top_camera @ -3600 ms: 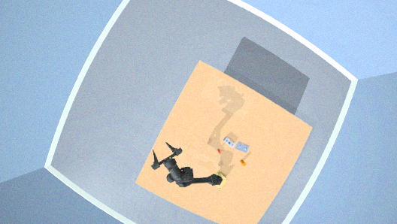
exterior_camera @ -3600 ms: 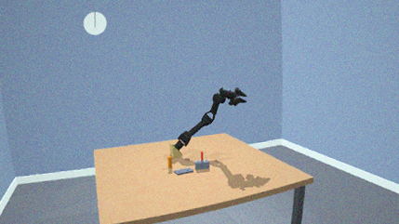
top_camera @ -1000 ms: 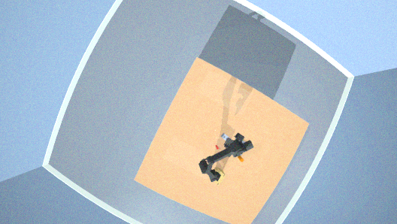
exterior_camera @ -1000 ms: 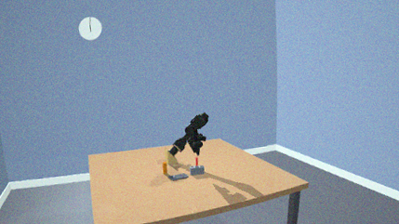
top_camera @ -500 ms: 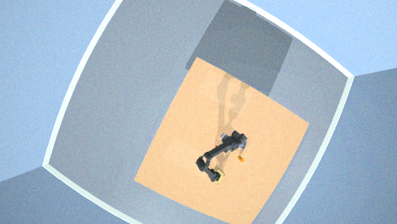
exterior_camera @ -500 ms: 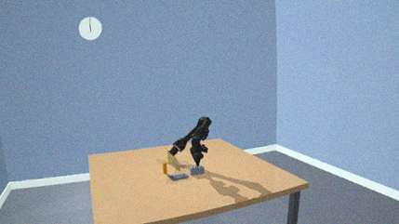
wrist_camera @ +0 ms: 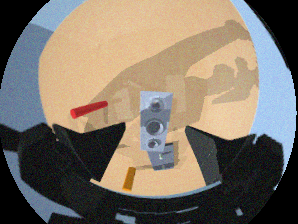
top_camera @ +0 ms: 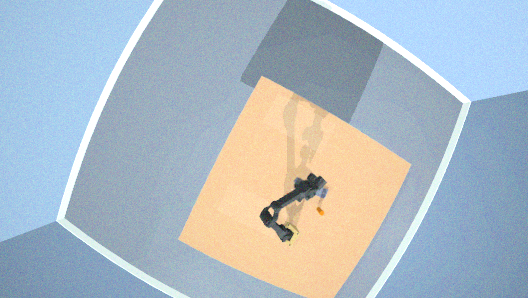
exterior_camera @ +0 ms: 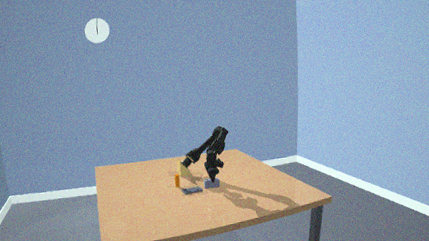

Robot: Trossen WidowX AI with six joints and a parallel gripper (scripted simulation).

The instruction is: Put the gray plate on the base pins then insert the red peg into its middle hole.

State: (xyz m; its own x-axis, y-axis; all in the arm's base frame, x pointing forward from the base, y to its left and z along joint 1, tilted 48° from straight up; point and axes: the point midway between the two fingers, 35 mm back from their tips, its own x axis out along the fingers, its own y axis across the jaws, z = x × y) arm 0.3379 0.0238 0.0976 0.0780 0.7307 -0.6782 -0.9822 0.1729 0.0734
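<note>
My gripper (exterior_camera: 213, 178) (wrist_camera: 156, 127) is open and empty, pointing down close above the gray plate, one finger on each side in the wrist view. The gray plate (top_camera: 296, 180) (exterior_camera: 212, 184) (wrist_camera: 161, 115) shows a row of three round holes. The darker gray base (top_camera: 323, 192) (exterior_camera: 192, 190) (wrist_camera: 166, 163) is low and lies beside the plate, apart from it in the exterior view; its pins are hard to make out. The red peg (wrist_camera: 89, 109) stands upright left of the plate in the wrist view and is hidden in the top and exterior views.
An orange post (top_camera: 320, 211) (exterior_camera: 177, 181) (wrist_camera: 129, 178) stands upright near the base. A yellow panel (top_camera: 294, 233) (exterior_camera: 184, 169) stands at the arm's foot. The wooden table (top_camera: 240, 150) (exterior_camera: 137, 212) carries everything, with the arm's shadow across it.
</note>
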